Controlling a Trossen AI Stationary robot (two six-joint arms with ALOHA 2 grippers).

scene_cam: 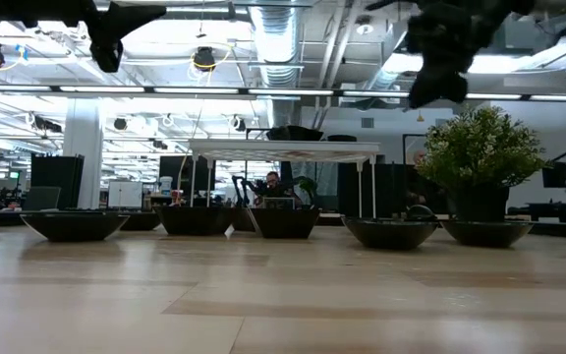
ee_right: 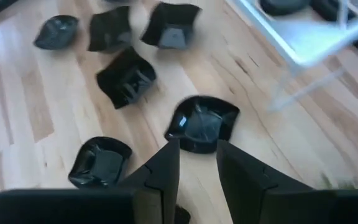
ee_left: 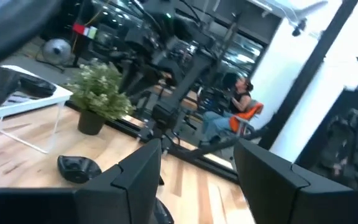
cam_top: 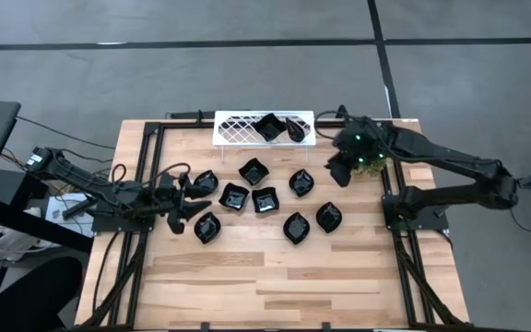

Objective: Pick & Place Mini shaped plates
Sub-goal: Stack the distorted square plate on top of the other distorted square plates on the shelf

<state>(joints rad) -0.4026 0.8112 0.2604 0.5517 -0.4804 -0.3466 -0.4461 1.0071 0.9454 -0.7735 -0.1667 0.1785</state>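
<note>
Plates: mini shaped plates (cam_top: 264,199), glossy black, lie scattered across the middle of the desk (cam_top: 275,286); two more already sit in the white lattice tray (cam_top: 238,129) at the far edge.
Right gripper (ee_right: 197,163): raised above the desk beside the tray's right end, fingers (ee_right: 160,177) parted a little, nothing between them; a wavy-edged plate (ee_right: 201,123) lies just ahead of and below the tips.
Left gripper (ee_left: 197,171): raised at the left of the cluster, fingers spread wide and empty, above the nearest plates (cam_top: 204,182).
Risk, grip: the plates look slick and shallow; a pinch on a thin rim could slip, I judge, and flick the dish away.
Risk, crowding: neighbours in the cluster sit close, so a descending finger may nudge the next plate.
Risk, tray: it stands on thin legs; a heavy set-down near its edge might tip or shift it.
Surroundings: a potted plant (scene_cam: 480,157) stands by the right arm's base, near its path to the tray.
Beyond the desk: a seated person (ee_left: 232,109) in the room behind, well apart.
</note>
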